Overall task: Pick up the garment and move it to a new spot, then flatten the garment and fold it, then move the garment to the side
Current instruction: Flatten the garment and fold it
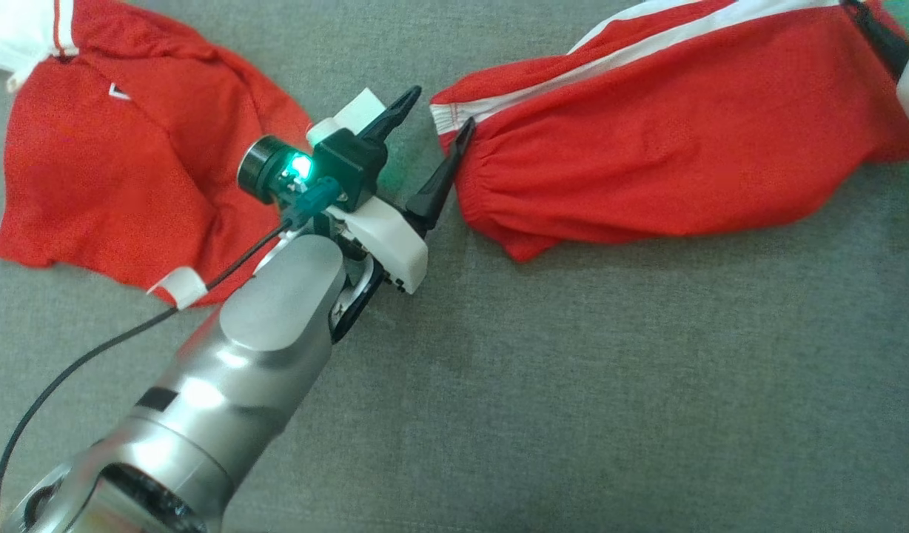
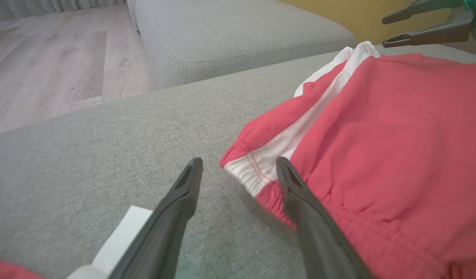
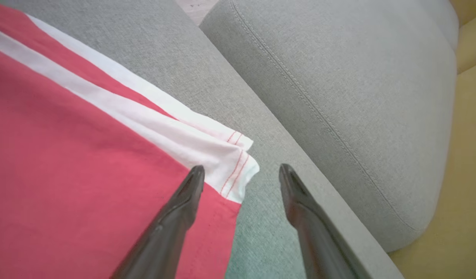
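The garment [image 1: 676,148] is a pair of red shorts with white side stripes, lying folded in half on the grey cushion [image 1: 573,370]. My left gripper [image 1: 441,111] is open at the elastic waistband corner [image 2: 249,170]. That white corner lies between its fingers, and the right finger [image 2: 307,209] rests over the red fabric. My right gripper [image 3: 242,168] is open at the far hem. The white hem corner [image 3: 238,162] sits between its fingers, and its left finger [image 3: 176,217] is above the red cloth. In the left wrist view the right gripper [image 2: 385,30] hovers beyond the shorts.
A second red garment [image 1: 114,163] with white trim lies to the left of my left arm, a white tag [image 1: 179,287] at its edge. Another grey cushion [image 3: 358,97] adjoins the far side. Beyond it are wooden floor [image 2: 48,66] and a yellow surface [image 3: 466,174].
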`<state>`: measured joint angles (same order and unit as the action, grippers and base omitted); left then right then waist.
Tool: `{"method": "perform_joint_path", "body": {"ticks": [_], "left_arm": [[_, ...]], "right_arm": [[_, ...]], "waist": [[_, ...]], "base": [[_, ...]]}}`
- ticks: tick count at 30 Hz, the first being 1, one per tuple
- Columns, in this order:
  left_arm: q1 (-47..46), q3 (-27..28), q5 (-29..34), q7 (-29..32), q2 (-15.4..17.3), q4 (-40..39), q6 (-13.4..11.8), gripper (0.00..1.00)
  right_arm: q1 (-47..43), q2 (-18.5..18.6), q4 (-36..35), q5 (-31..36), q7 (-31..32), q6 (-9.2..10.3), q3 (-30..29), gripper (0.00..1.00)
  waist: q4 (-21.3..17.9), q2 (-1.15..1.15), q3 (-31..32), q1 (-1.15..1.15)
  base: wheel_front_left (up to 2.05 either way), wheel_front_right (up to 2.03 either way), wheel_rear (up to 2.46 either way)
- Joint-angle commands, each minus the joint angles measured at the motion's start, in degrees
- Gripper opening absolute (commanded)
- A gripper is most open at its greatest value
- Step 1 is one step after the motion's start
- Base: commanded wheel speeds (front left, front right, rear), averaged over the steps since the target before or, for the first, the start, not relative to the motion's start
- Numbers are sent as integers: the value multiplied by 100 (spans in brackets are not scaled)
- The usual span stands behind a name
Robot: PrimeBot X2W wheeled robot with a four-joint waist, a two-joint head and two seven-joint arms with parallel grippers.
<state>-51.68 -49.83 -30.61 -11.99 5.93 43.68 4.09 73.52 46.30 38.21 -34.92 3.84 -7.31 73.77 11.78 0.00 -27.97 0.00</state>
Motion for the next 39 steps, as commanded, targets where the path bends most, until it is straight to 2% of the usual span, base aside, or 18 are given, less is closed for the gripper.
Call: {"method": "perform_joint_path", "body": {"ticks": [1, 6, 10, 16, 22, 26, 30, 34, 39], "left_arm": [[-226, 161, 22, -79, 107, -61, -16, 100], [-157, 338, -24, -223, 196, -42, -132, 100], [53, 721, -180, -288, 291, -275, -293, 100], [797, 1618, -161, -298, 471, -1326, -567, 100], [1895, 2482, 125, -299, 452, -2353, -584, 100], [2646, 2960, 342, -300, 330, -2746, -490, 100], [3250, 3294, 572, -300, 147, -2947, -352, 100], [3678, 3491, 886, -300, 0, -3060, -186, 100], [4021, 3642, 1023, -300, -154, -3037, -74, 100]], "right_arm": [[87, 46, 145, -98, -141, -18, -44, 100], [22, -369, 933, -606, -729, -18, -422, 100], [-186, -829, 1541, -992, -1412, -18, -966, 100], [-616, -1443, 1905, -1193, -1869, -18, -1756, 100], [-1521, -1889, 1144, -805, -1882, -18, -3526, 100], [-2621, -2471, 429, -168, -1882, -18, -4778, 100], [-3770, -3197, -334, 714, -1883, -18, -5774, 100], [-4810, -3915, -947, 1477, -1883, -18, -6415, 100], [-5590, -4223, -1286, 1987, -1883, -18, -6665, 100]], "waist": [[-63, 0, 98, 0], [-234, 0, 425, 0], [-405, 0, 786, 0], [-650, 0, 1337, 0], [-866, 0, 1811, 0], [-1012, 0, 2085, 0], [-1113, 0, 2250, 0], [-1154, 0, 2325, 0], [-1188, 0, 2376, 0]], "base": [[0, 0, 0], [0, 0, 0], [0, 0, 0], [0, 0, 0], [0, 0, 0], [0, 0, 0], [0, 0, 0], [0, 0, 0], [0, 0, 0]]}}
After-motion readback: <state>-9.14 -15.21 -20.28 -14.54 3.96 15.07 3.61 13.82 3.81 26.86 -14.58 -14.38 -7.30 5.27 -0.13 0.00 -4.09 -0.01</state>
